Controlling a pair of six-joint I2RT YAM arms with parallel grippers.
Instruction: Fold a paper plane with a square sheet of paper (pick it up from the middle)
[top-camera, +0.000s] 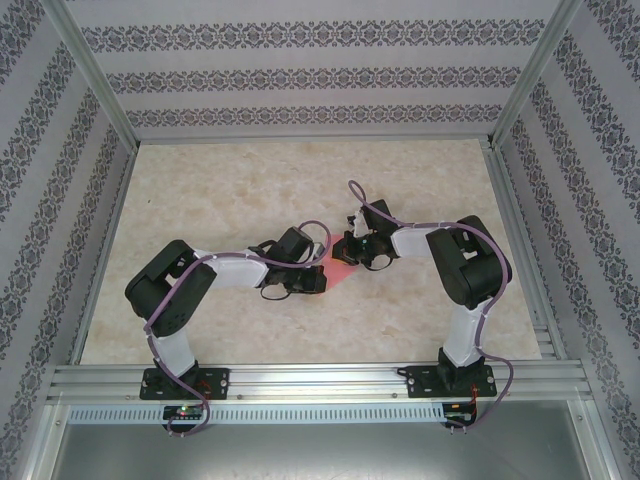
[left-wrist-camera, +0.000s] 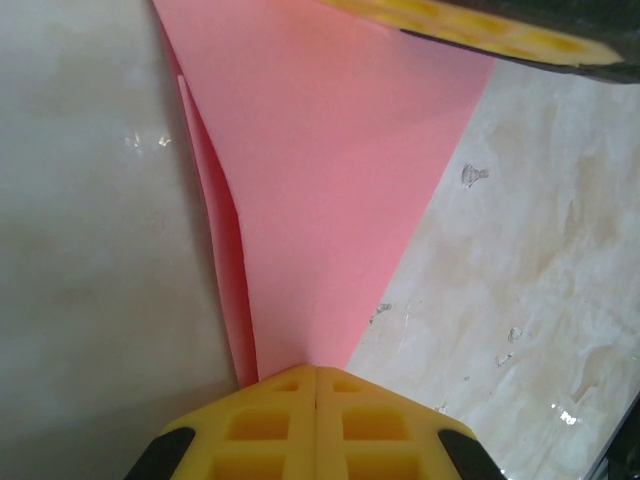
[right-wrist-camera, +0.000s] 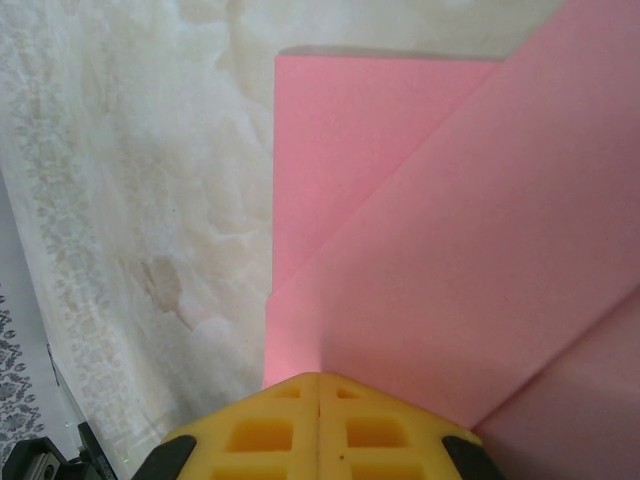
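The square sheet of paper (top-camera: 341, 276) is pink-red and partly folded, and lies at the table's middle between my two grippers. In the left wrist view the paper (left-wrist-camera: 330, 180) narrows to a point that runs into my left gripper (left-wrist-camera: 316, 370), whose yellow jaws are shut and press down on the paper near that tip. In the right wrist view a folded flap of the paper (right-wrist-camera: 450, 250) rises from my right gripper (right-wrist-camera: 318, 378), shut and pressing down on the folded paper. From above, the left gripper (top-camera: 322, 272) and the right gripper (top-camera: 352, 262) face each other across the sheet. The right gripper's finger (left-wrist-camera: 480, 25) crosses the sheet's far end.
The beige marbled table (top-camera: 220, 190) stretches round the arms. Patterned walls (top-camera: 300, 75) and an aluminium frame (top-camera: 90, 80) enclose it. A metal rail (top-camera: 320, 380) at the near edge carries both arm bases.
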